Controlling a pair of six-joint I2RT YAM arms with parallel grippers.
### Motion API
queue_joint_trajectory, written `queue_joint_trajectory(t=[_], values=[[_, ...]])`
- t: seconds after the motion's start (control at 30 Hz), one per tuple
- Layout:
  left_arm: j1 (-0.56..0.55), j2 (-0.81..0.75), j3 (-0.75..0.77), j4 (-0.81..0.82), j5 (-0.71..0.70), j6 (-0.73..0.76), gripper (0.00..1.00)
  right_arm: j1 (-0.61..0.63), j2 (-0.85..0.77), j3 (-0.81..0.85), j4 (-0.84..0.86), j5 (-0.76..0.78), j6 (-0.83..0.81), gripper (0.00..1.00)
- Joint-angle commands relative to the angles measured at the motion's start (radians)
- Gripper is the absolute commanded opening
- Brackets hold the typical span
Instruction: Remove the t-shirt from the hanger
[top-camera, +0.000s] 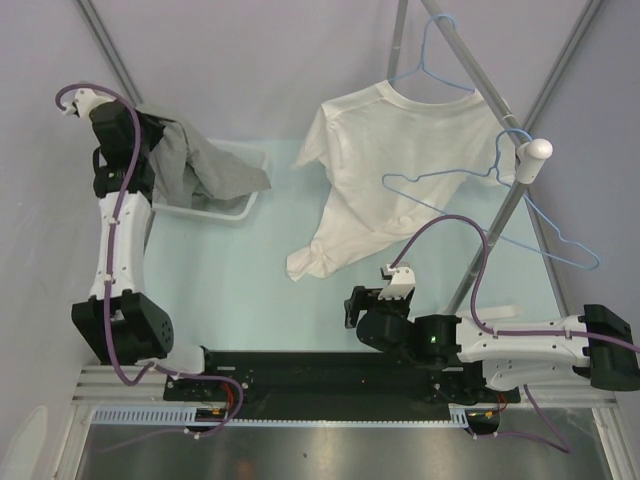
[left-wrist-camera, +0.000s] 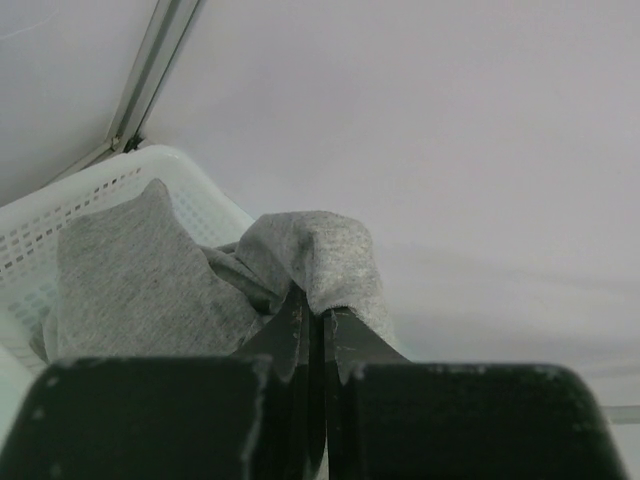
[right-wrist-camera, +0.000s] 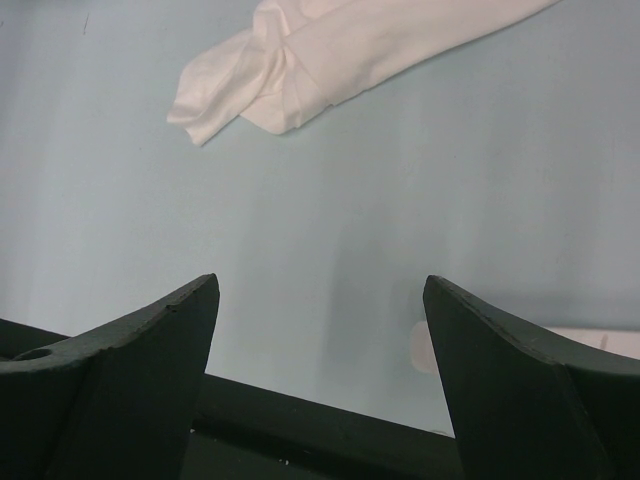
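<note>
Left gripper (left-wrist-camera: 318, 310): clamped shut on a fold of the grey garment (left-wrist-camera: 130, 270), above the white basket (left-wrist-camera: 30, 240) at the upper left of the top view (this is the working hand, putting the garment into the basket).
Right gripper (right-wrist-camera: 320, 290): jaws spread wide with nothing between them, low centre of the top view and facing bare table.
Step in hand: putting the held grey garment into the white basket.
How to take the white t-shirt off later: aim for a shoulder or the collar rather than the trailing hem. Pinch a single layer, then draw it sideways off the hanger's arm so that the wire does not snag.
Where the t-shirt is: upper centre of the top view, its collar on the blue hanger (top-camera: 430, 75). Its lower end is bunched on the table, and shows at the upper left of the right wrist view.
How it looks: cream-white, limp and creased, twisted toward the lower left.
Watch for: the bare second hanger (top-camera: 595, 263) at the right, close to your right arm.
</note>
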Motion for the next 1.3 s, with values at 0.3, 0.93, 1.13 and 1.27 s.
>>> queue_joint_trajectory(t=[0.3, 0.93, 1.13, 1.27], values=[[-0.124, 0.026, -0.134, 0.123, 0.034, 0.205, 0.0, 0.007, 0.008, 0.013, 0.049, 0.021, 0.028, 0.88], [-0.122, 0.407, 0.076, -0.148, 0.298, 0.098, 0.24, 0.018, -0.017, 0.01, 0.034, 0.03, 0.03, 0.89], [-0.122, 0.346, 0.104, -0.057, 0.307, 0.139, 0.0, 0.016, -0.011, 0.029, 0.029, 0.03, 0.016, 0.88], [-0.11, 0.246, -0.073, 0.249, 0.399, 0.027, 0.0, 0.016, -0.003, 0.029, 0.026, 0.025, 0.016, 0.88]])
